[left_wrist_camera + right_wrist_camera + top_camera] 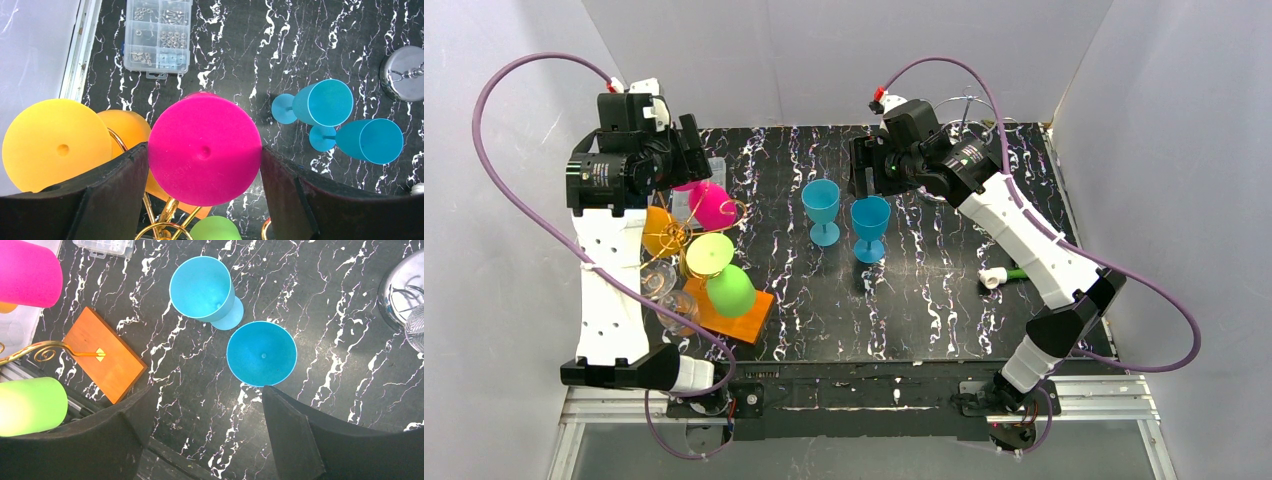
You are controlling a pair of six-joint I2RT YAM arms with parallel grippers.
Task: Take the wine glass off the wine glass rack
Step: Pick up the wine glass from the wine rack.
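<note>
The wine glass rack is a gold wire stand (686,238) on an orange wooden base (742,316). Several coloured glasses hang on it. The pink wine glass (714,205) hangs at its far side, and its round foot (204,150) faces the left wrist camera. My left gripper (205,167) is shut on that foot, with both fingers (115,195) touching its rim. My right gripper (205,410) hovers open over bare table, just near of two blue glasses (261,353). The pink glass (27,272) and the rack base (105,357) also show in the right wrist view.
Orange (662,232), yellow (709,253), green (731,290) and clear (664,290) glasses crowd the rack. Two blue glasses (821,205) stand upright mid-table. A clear parts box (158,35) lies at the far left. A metal stand (405,72) sits at the back right, and a white-and-green item (999,277) lies to the right.
</note>
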